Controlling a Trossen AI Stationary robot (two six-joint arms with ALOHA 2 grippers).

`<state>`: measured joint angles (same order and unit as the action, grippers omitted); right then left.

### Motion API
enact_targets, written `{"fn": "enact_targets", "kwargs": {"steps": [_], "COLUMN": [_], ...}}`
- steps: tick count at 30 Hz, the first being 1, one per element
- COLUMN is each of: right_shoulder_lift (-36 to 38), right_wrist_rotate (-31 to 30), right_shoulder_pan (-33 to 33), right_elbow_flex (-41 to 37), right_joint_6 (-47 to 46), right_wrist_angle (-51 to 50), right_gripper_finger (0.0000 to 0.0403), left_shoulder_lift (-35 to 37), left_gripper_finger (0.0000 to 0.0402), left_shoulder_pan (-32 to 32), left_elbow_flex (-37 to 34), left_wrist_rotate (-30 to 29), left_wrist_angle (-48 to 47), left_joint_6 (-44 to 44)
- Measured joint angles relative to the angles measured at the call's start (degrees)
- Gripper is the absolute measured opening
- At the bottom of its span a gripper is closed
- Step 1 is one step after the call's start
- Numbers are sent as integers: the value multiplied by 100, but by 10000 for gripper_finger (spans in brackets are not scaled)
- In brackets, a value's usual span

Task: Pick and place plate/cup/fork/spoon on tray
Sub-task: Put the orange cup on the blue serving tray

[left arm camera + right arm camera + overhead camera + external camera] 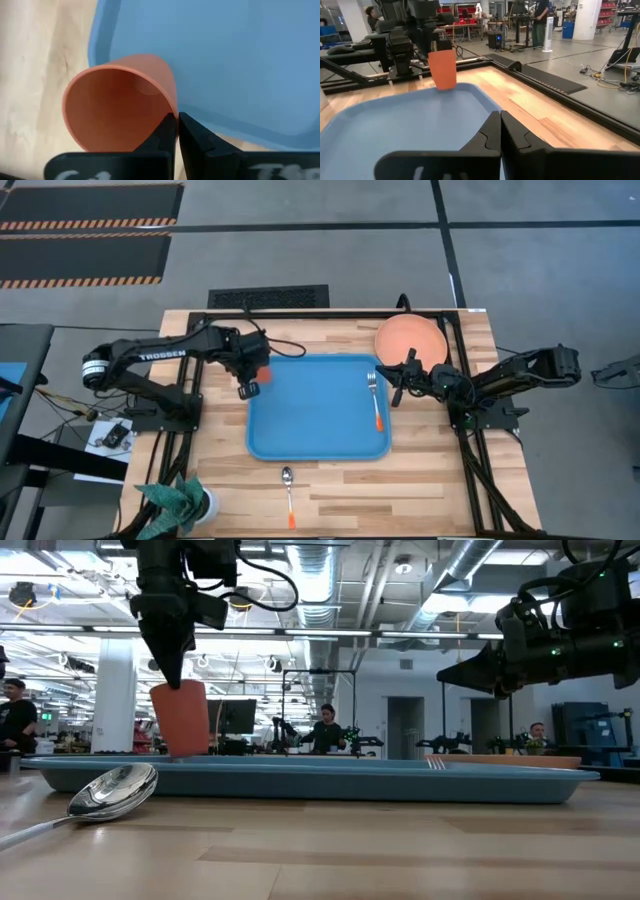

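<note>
The wooden surface (330,480) fills the middle of the high view, with the blue tray (310,415) at its centre. The plate (408,340) sits off the tray's upper right corner. The left gripper (250,377), at the tray's upper left corner, pinches the cup (262,373) by its rim. The right gripper (397,380), its fingers closed on nothing, hangs beside the tray's right edge. The fork (375,402) lies along the tray's right side; the spoon (288,495) lies below the tray.

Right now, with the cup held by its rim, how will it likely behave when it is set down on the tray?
The cup looks like thin plastic, so probably light. The left gripper pinches only its rim, so it may swing. It is tall and narrow, so it could tip on the tray rim.
</note>
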<state>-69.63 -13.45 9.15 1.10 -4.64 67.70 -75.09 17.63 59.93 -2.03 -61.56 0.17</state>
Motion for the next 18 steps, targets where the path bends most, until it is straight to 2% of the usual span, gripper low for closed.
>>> {"fn": "enact_targets", "kwargs": {"steps": [5, 18], "right_shoulder_lift": [0, 0], "right_wrist_rotate": [-2, -9], "right_shoulder_pan": [2, 0], "right_elbow_flex": [0, 0], "right_joint_6": [2, -50], "right_wrist_angle": [0, 40], "right_gripper_finger": [11, 11], "left_shoulder_lift": [0, 0], "left_gripper_finger": [0, 0], "left_shoulder_pan": [3, 81], "left_elbow_flex": [-60, -60], "left_wrist_rotate": [-334, -282], "left_wrist_angle": [-20, 561], "left_joint_6": [-44, -194]}}
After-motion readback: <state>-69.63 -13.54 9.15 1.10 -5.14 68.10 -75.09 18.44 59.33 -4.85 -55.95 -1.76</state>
